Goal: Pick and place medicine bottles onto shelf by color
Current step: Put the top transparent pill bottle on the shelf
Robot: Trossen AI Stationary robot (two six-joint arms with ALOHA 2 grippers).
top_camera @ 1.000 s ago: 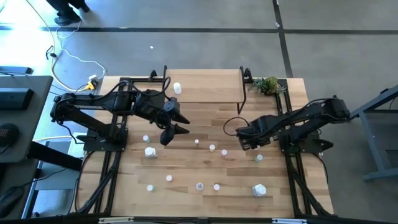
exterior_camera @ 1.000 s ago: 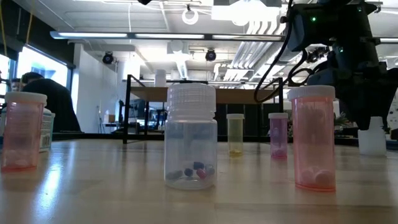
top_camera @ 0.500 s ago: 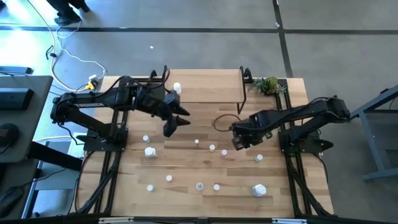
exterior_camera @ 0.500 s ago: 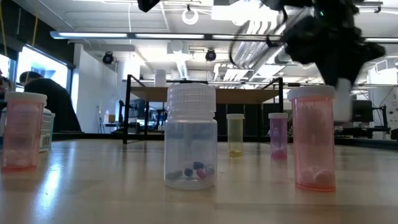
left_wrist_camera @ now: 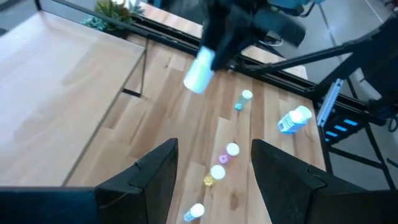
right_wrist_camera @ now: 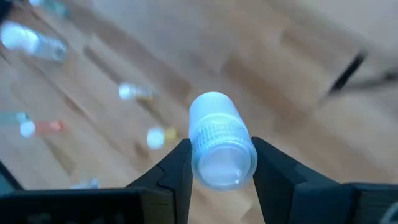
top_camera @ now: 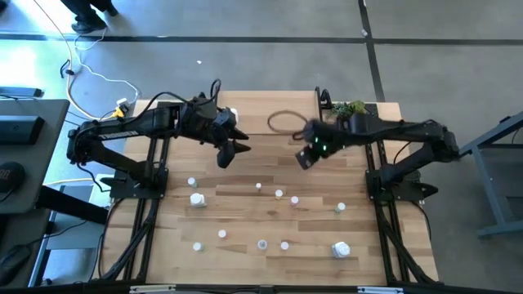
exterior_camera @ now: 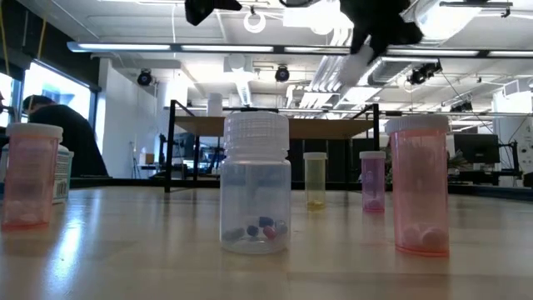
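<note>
R claw (right_wrist_camera: 217, 163) is clamped on a white-capped bottle (right_wrist_camera: 216, 140), lifted off the surface (top_camera: 270, 216) and hanging just off the shelf (top_camera: 274, 114) front edge, nr its right end; same bottle shows from the L wrist as a pale tilted cylinder (left_wrist_camera: 200, 70) under the dark arm. L claw (top_camera: 229, 149) is up in the air nr the shelf's left front, fingers (left_wrist_camera: 283, 180) part open, nothing between them. One white bottle (top_camera: 233, 115) already stands on the shelf's left part. Rest of the bottles are scattered on the surface in front, incl. a larger one (top_camera: 341, 249) standing front-right. Low view: a clear white-capped bottle (exterior_camera: 256, 182) stands closest, pink one (exterior_camera: 422, 185) beside it.
</note>
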